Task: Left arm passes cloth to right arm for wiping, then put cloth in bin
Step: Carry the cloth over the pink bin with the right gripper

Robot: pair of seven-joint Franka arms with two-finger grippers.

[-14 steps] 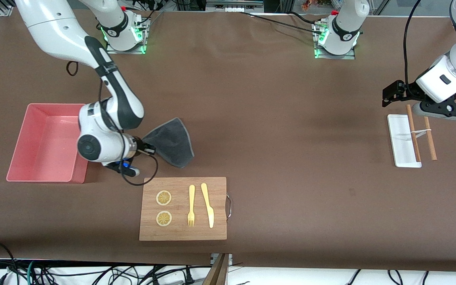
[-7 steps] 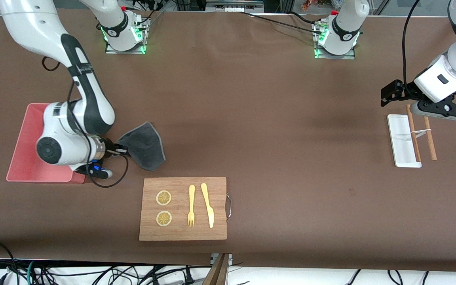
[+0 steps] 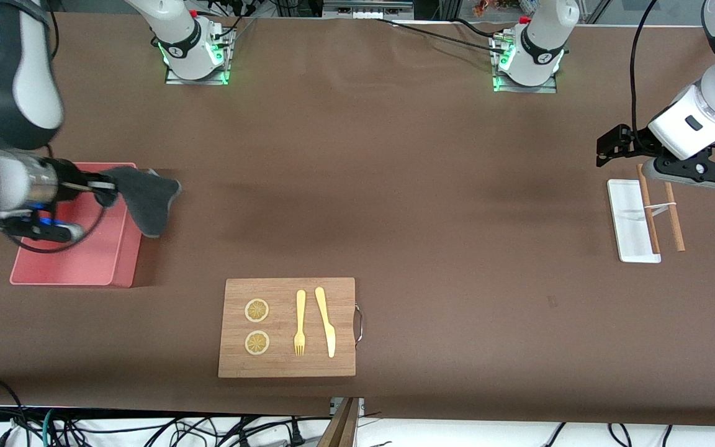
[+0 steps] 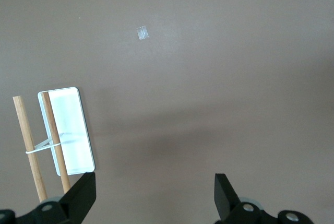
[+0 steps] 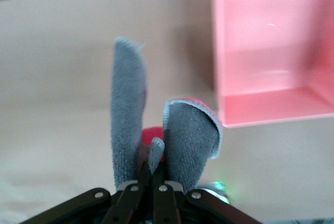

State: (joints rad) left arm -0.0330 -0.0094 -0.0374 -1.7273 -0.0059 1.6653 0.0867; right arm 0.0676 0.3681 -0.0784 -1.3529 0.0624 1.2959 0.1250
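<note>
My right gripper [image 3: 106,186] is shut on the dark grey cloth [image 3: 145,197] and holds it in the air over the rim of the salmon-pink bin [image 3: 94,254], at the edge toward the table's middle. The cloth hangs folded, mostly over the table beside the bin. In the right wrist view the cloth [image 5: 129,119] shows a bit of pink reverse between my closed fingers, and the bin [image 5: 271,51] lies beside it. My left gripper [image 3: 612,149] is open and empty, up in the air over the table beside the white tray [image 3: 627,226].
A wooden cutting board [image 3: 287,327] with two lemon slices, a yellow fork and a knife lies nearer the front camera. Two wooden sticks [image 3: 649,211] tied with a band are at the right edge of the white tray in the front view, one over the edge and the other off it; they show in the left wrist view [image 4: 31,145] too.
My right arm has swung toward the bin, lifting the cloth off the table and carrying it from beside the cutting board to the bin's rim. The left arm has barely moved.
</note>
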